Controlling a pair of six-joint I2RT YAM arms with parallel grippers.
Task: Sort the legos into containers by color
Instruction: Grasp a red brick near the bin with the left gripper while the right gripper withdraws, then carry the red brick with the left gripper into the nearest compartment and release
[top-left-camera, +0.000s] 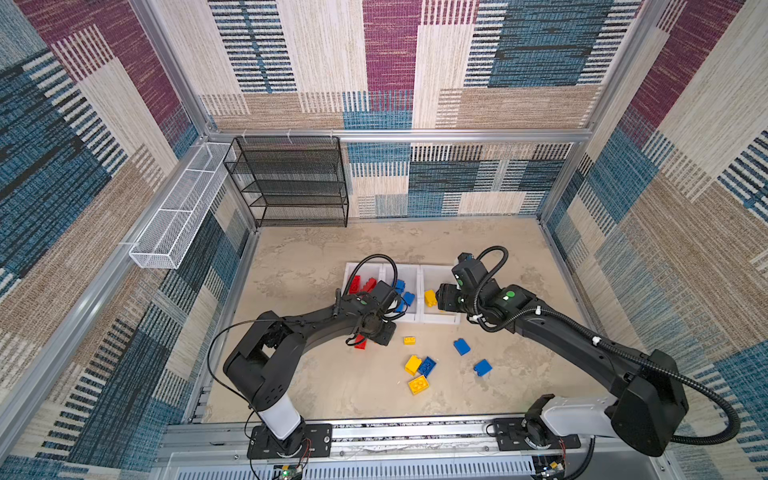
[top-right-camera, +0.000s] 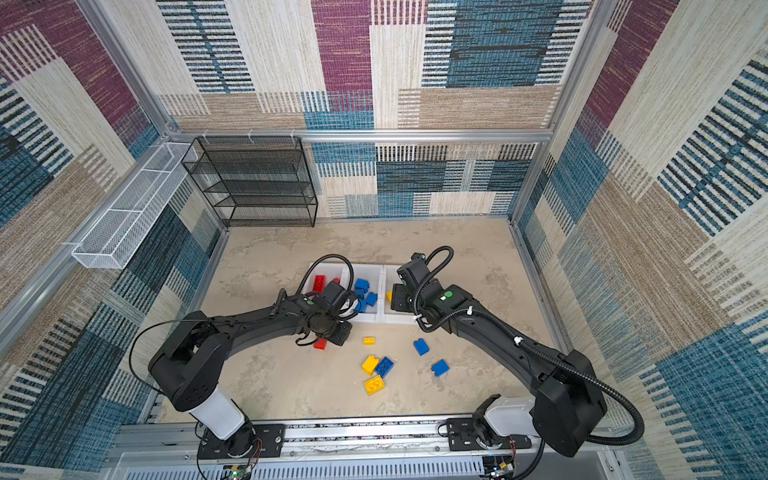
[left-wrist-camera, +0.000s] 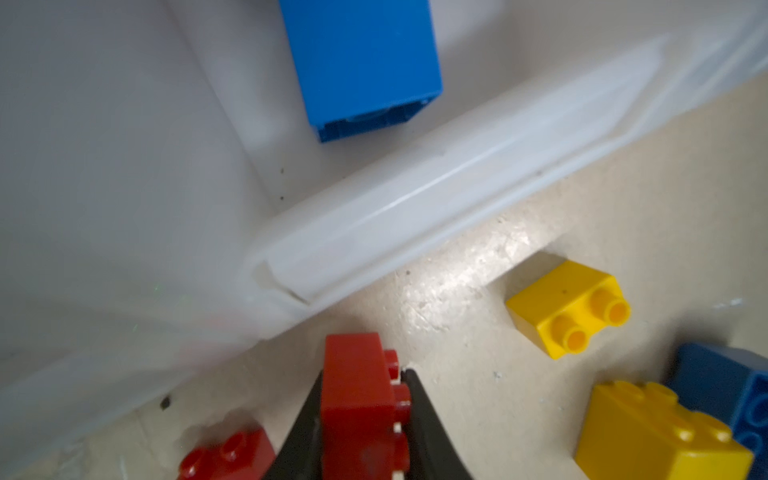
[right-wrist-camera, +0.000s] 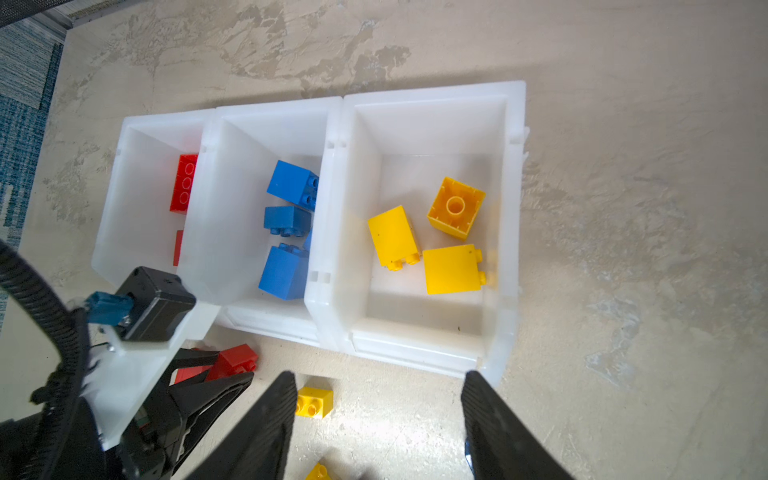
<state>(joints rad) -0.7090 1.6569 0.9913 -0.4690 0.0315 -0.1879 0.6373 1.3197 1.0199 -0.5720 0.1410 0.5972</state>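
Red lego (left-wrist-camera: 357, 415) clamped in left tool (left-wrist-camera: 363, 374) beside the containers (left-wrist-camera: 415, 208); right tool (right-wrist-camera: 379, 376) parted, empty

My left arm (top-left-camera: 307, 322) reaches from the near edge of the tabletop toward its middle, elbow bent out to the left, wrist turned down. My left gripper (left-wrist-camera: 363, 374) is clamped on a red brick (left-wrist-camera: 357, 399), jaws pressing both its sides. My right arm (top-left-camera: 557, 332) stretches inward from the near edge on the right, and my right gripper (right-wrist-camera: 378, 376) hangs with jaws parted, nothing between them
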